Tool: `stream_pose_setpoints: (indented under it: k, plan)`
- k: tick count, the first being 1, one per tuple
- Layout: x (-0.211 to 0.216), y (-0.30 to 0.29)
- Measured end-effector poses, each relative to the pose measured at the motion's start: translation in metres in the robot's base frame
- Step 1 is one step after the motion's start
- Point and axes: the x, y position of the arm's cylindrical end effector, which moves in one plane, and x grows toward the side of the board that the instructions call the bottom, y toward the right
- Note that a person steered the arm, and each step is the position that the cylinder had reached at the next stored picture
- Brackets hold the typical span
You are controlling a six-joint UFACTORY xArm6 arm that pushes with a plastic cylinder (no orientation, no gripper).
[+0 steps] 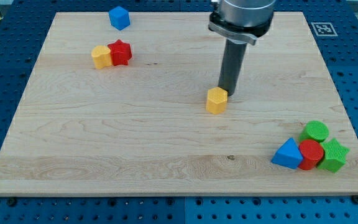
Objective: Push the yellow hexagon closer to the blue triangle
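Note:
The yellow hexagon (216, 100) lies near the middle of the wooden board (104, 143). My tip (228, 94) sits just to the hexagon's upper right, touching or nearly touching it. The blue triangle (287, 154) lies near the view's bottom right corner, well away from the hexagon, at the left of a cluster of blocks.
A red cylinder (311, 154), a green cylinder (316, 130) and a green star-like block (334, 155) crowd against the blue triangle. A yellow block (101, 56) touching a red star-like block (120, 52) sits at the upper left. A blue block (119, 17) lies near the top edge.

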Motion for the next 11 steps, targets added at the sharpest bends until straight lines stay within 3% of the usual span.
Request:
stream_pose_setpoints:
  k: [2,8,11]
  plan:
    - [0.017,-0.051]
    - [0.13,-0.017]
    - [0.131,0.06]
